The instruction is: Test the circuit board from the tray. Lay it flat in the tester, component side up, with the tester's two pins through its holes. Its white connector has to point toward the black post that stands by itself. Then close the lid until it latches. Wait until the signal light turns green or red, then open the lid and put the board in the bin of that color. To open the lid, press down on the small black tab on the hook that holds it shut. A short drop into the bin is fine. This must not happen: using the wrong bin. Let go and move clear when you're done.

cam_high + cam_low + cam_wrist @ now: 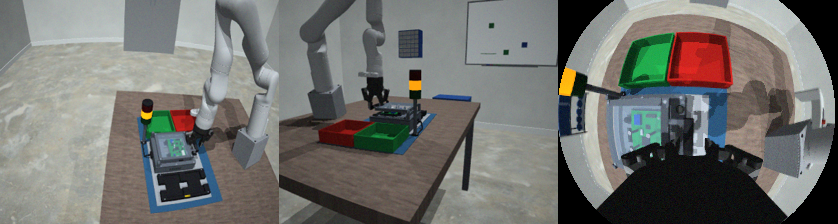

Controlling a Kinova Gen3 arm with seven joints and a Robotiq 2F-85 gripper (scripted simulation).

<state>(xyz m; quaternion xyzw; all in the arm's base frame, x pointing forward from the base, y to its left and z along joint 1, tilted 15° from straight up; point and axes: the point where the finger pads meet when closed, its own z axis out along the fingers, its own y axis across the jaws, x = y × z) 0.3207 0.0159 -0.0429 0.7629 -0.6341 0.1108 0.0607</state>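
Note:
The tester [172,161] [394,110] stands on the blue mat [212,182] with its clear lid down. The green circuit board [175,146] [643,128] lies flat inside, seen through the lid. The signal light [146,115] [415,84] [568,85] at the tester's left shows amber. My gripper [199,139] [376,103] [692,142] hangs low at the tester's right edge, on the side toward the red bin. Its fingers stand about half open with nothing between them. The black tray [183,185] in front of the tester holds no board.
The green bin [159,121] [382,137] [648,62] and the red bin [182,120] [339,132] [701,56] stand side by side behind the tester. The arm's grey base [249,148] [325,103] is at the table's right. A blue-topped piece of furniture stands beyond the far table edge.

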